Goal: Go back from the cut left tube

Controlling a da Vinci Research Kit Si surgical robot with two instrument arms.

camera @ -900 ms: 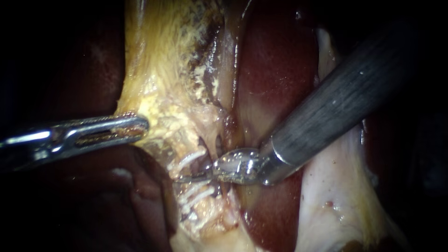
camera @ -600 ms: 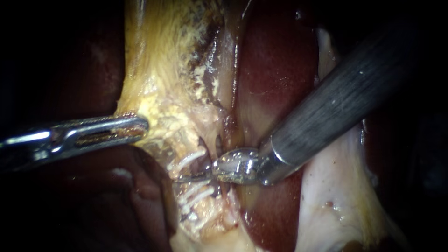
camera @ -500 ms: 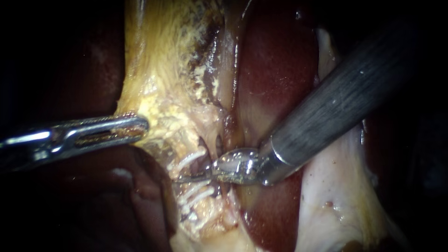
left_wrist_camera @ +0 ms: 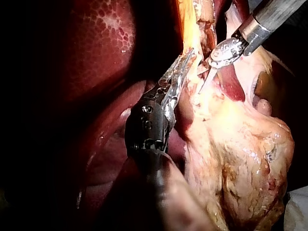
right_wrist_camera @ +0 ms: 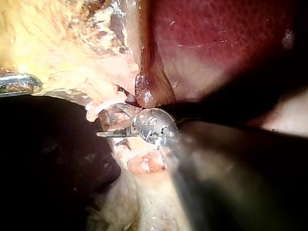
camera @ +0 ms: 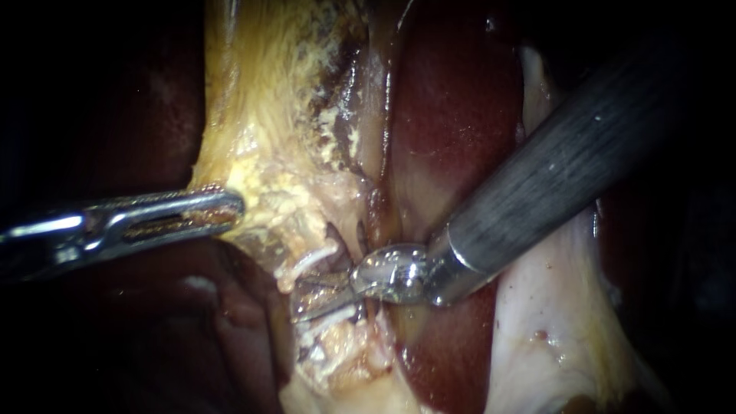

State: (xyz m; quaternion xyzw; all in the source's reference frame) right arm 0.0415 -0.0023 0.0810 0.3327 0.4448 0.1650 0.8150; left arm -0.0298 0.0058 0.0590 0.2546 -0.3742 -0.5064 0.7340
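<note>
Dark-shafted right instrument has its thin blades parted a little, right at the whitish cut tube next to the dark red liver. Silver slotted left instrument has its jaws clamped on the yellow fatty tissue.

Dark red liver underlies everything, with pale yellow tissue lying directly on it

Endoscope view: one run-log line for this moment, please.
left instrument: shut on yellow tissue | right instrument: blades open between white clips | retreat: not yet begun, tip at the clipped site
</note>
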